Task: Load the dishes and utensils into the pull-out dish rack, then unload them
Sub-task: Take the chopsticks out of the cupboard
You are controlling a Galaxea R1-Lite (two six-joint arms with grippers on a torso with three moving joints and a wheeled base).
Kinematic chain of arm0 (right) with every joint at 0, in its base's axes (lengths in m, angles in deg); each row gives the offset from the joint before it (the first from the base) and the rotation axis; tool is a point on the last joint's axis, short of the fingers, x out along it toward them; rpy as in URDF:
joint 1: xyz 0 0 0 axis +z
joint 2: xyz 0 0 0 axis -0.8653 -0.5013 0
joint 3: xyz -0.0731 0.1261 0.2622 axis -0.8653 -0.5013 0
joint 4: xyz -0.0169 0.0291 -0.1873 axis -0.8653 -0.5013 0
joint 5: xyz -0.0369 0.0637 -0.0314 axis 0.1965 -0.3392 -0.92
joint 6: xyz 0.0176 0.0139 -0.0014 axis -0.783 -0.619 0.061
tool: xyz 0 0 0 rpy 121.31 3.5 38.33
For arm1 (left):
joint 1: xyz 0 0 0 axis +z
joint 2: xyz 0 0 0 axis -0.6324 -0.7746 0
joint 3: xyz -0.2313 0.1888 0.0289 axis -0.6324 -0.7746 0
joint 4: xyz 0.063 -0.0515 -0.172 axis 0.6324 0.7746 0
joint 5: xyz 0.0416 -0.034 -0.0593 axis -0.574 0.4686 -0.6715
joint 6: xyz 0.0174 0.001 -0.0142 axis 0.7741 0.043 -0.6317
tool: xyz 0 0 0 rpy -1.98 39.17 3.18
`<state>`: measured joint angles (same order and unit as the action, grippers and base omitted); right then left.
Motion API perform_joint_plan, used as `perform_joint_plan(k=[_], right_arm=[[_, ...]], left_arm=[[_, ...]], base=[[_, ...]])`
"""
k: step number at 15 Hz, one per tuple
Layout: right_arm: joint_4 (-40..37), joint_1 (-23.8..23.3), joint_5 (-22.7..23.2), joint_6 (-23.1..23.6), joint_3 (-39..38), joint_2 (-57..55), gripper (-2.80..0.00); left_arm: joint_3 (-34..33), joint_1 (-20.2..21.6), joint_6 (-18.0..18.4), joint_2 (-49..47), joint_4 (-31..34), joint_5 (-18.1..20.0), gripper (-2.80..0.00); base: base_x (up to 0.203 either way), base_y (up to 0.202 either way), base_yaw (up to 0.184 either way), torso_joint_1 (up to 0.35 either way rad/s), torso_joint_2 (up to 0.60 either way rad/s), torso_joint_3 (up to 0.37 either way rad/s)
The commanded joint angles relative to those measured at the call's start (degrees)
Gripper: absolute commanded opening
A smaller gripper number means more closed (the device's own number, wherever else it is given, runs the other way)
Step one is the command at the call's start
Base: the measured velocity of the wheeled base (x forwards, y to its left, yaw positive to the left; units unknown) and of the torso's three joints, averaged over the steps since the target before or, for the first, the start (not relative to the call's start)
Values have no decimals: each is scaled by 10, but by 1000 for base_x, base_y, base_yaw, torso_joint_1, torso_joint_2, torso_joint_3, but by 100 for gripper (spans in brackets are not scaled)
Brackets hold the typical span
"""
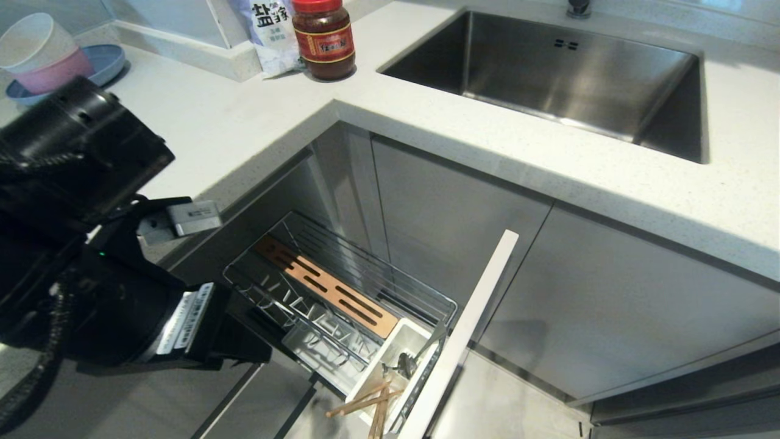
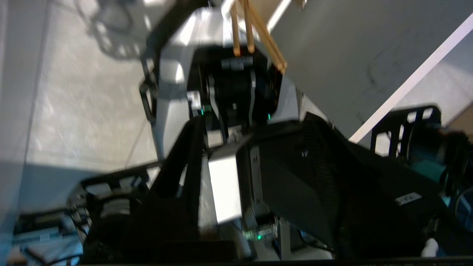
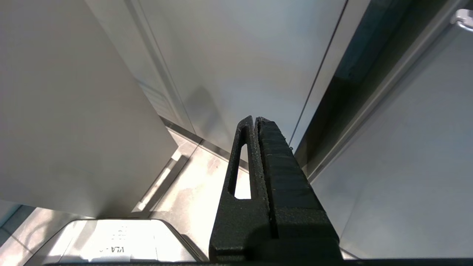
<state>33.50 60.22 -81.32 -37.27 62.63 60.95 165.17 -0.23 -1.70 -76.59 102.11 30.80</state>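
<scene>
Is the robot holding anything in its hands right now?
The right tool is shut on nothing. The left tool is opening and holds nothing, and the chopsticks already sit in the cup.

Left arm [image 1: 91,244] low; right gripper [image 3: 255,122] closed.

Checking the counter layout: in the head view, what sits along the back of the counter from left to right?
Stacked bowls on a blue plate → white salt bag → red-lidded sauce jar → steel sink.
</scene>
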Motion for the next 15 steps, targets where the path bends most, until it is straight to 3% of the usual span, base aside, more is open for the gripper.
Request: perform_joint_plan(k=[1, 3, 7, 11, 15], right_arm=[[0, 0, 0, 0, -1, 2, -280], [0, 0, 0, 0, -1, 2, -280], [0, 0, 0, 0, -1, 2, -280], [0, 0, 0, 0, -1, 2, -280], [0, 0, 0, 0, -1, 2, -280]], left_arm=[[-15, 0, -3, -47, 5, 17, 0], [-32, -1, -2, -74, 2, 38, 0], [-67, 0, 2, -121, -35, 41, 0], [-96, 14, 63, -169, -48, 54, 0], [-111, 22, 85, -220, -74, 79, 0]], base=[[0, 0, 0, 0, 0, 0], [0, 0, 0, 0, 0, 0], [0, 0, 0, 0, 0, 0], [0, 0, 0, 0, 0, 0], [0, 0, 0, 0, 0, 0]])
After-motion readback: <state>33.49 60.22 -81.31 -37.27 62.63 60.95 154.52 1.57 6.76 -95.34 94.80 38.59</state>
